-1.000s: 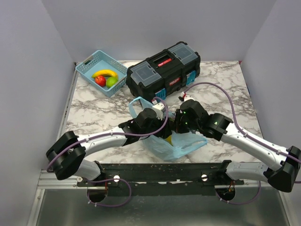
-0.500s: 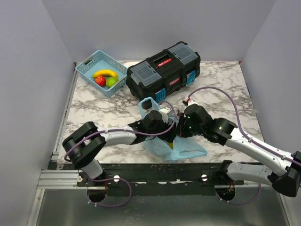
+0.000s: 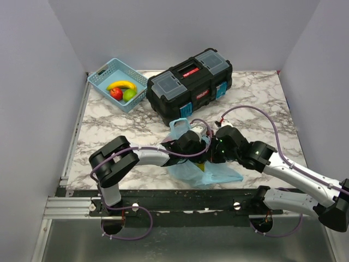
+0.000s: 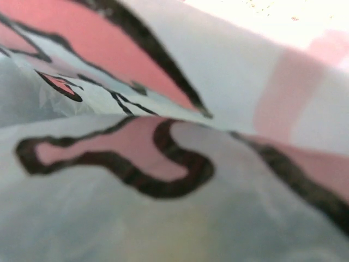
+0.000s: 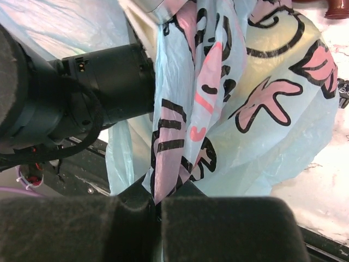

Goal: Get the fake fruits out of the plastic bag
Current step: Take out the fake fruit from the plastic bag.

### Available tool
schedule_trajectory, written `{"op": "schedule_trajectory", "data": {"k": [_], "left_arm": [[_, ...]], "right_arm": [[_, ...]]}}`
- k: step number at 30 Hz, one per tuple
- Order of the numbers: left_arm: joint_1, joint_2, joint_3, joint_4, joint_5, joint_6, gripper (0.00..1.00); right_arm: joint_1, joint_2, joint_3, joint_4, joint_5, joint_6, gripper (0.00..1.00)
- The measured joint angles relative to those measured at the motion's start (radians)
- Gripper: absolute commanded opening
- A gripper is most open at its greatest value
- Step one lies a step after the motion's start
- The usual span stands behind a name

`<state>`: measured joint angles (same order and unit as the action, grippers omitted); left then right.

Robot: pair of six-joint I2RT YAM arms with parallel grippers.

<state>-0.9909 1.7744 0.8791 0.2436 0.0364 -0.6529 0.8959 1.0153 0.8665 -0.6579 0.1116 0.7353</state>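
The fingers (image 5: 229, 229) of the right gripper (image 5: 158, 208) are pressed tight together on a gathered fold of the plastic bag (image 5: 262, 120) — the pink-and-black printed film rises out of the seam between them and fans upward. Seen from above, this gripper sits at the bag's right side, near the middle of the marble table (image 3: 109, 131). The pale-blue body of the bag is spread toward the near edge.

The left gripper (image 3: 192, 143) is pushed into the bag from the left. The film is wrapped around its wrist, and one of the bag's loops stands up just behind it. Its own camera shows only blurred printed film close against the lens. Its fingers are therefore out of sight, and whether they are spread or closed on anything cannot be told.

A faint yellow tint shows through the film low in the bag; what it is cannot be told. Three fake fruits (image 3: 122, 90) — a yellow banana, a red one and a green one — lie in the light-blue basket (image 3: 106, 70) at the far left corner, well apart from the bag. The black toolbox (image 3: 188, 82) stands just beyond the bag.
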Motion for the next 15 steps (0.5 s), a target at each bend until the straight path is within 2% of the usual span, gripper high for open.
{"op": "schedule_trajectory", "data": {"k": [6, 13, 15], "left_arm": [[0.001, -0.087, -0.032, -0.082, 0.005, 0.021, 0.16], [0.023, -0.264, -0.051, -0.121, 0.114, 0.060, 0.08], [0.032, -0.304, -0.053, -0.124, 0.151, 0.069, 0.00]], "right_arm": [[0.000, -0.011, -0.031, 0.008, 0.007, 0.013, 0.01], [0.000, -0.008, -0.088, 0.010, 0.035, 0.034, 0.01], [0.000, -0.005, -0.093, 0.014, 0.046, 0.040, 0.01]]}}
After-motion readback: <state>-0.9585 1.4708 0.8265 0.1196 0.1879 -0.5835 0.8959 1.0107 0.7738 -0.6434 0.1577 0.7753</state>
